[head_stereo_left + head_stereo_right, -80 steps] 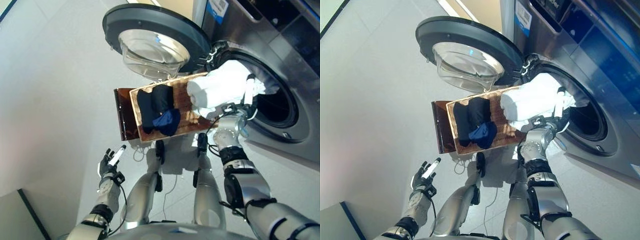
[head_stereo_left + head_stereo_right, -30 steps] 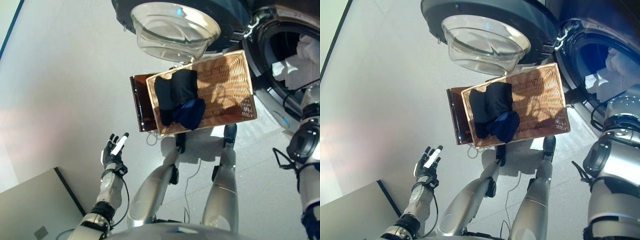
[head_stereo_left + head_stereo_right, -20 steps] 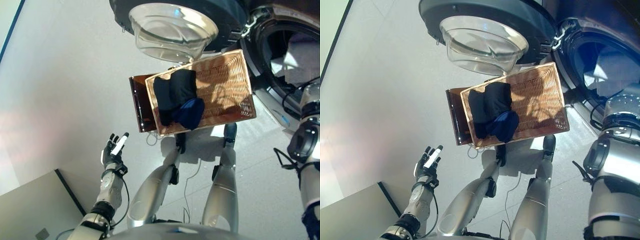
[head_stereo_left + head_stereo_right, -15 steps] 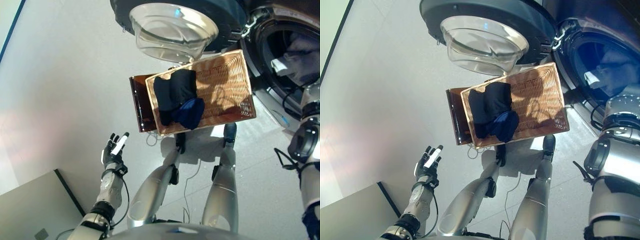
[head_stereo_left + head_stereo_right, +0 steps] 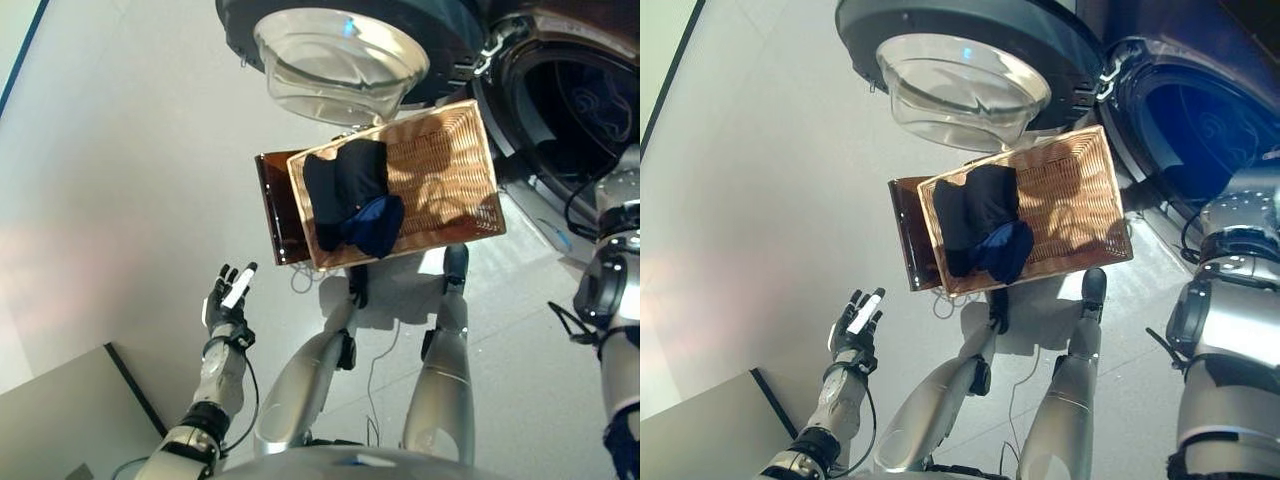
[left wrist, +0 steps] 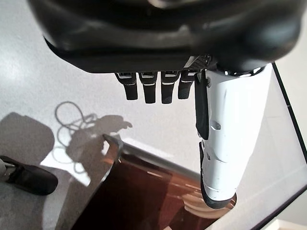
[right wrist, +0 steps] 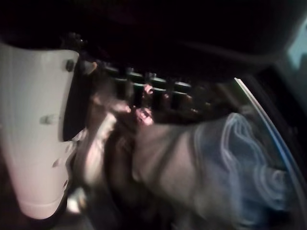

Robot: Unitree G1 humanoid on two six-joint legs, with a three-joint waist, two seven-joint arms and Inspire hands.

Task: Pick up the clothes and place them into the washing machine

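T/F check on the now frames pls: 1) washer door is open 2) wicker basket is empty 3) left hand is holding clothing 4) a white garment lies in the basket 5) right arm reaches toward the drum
1) True: the washer door hangs open.
2) False: the wicker basket holds dark clothes.
3) False: the left hand is open and empty, off to the side above the floor.
4) False: only dark items lie there; pale cloth shows by the right hand in its wrist view.
5) True: the right arm extends into the drum.

silver-grey arms, dark robot hand (image 5: pixel 226 300), white thumb cover.
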